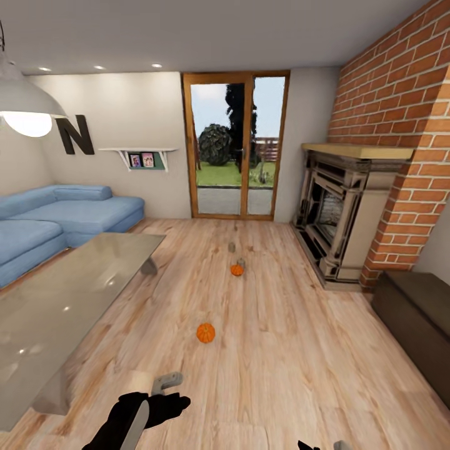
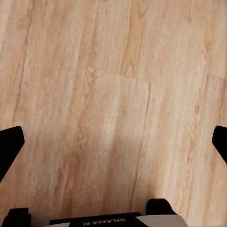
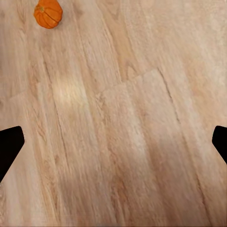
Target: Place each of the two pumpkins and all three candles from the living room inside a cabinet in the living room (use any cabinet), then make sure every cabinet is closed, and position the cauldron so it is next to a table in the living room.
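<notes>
**Pumpkins and candles on the living room floor, both hands open above bare boards**

We see two orange pumpkins on the wooden floor (image 1: pixel 281 350). The nearer pumpkin (image 1: pixel 205 332) sits in the open middle of the room, well apart from everything else. The farther pumpkin (image 1: pixel 237 269) lies deeper in, toward the glass door (image 1: pixel 236 147). Just beside it stands a small tan candle (image 1: pixel 241 263), and another candle (image 1: pixel 232 247) stands a little farther toward the door.

In the head view the left hand is over bare floor. In the left wrist view the left hand's dark fingertips (image 2: pixel 9 146) stand wide apart with bare floorboards between them, so it is open and holds nothing. In the right wrist view the right hand (image 3: pixel 113 142) is likewise spread open over the floor, with the nearer pumpkin (image 3: pixel 48 13) well ahead of it.

On the left, the long grey glossy tabletop (image 1: pixel 69 300) stretches away, with a blue sofa (image 1: pixel 56 219) behind it. On the right, a dark brown low cabinet (image 1: pixel 415 319) stands against the brick wall (image 1: pixel 400 106), its fronts closed, next to a stone fireplace (image 1: pixel 340 215).
</notes>
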{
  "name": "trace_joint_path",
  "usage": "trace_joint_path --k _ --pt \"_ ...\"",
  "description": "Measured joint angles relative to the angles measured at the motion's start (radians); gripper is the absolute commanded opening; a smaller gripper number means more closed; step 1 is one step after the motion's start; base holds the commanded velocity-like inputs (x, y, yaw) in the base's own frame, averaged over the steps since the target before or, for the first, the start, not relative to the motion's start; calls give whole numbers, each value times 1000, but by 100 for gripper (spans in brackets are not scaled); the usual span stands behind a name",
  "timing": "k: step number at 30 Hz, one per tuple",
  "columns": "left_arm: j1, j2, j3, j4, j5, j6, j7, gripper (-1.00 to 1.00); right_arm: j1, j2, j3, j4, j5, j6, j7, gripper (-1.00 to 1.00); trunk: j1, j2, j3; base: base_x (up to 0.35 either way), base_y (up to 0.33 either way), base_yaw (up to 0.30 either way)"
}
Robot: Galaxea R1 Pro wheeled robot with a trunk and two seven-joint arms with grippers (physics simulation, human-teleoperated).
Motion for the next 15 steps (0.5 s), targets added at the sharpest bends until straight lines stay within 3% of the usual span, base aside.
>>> trace_joint_path --k 9,15 --pt "0 -1 3 10 -2 -2 0 100 0 0 14 3 0 -24 10 100 0 0 0 335 4 17" --pt "0 0 5 10 -1 -2 0 100 0 0 14 2 -1 -22 8 100 0 0 0 337 110 0"
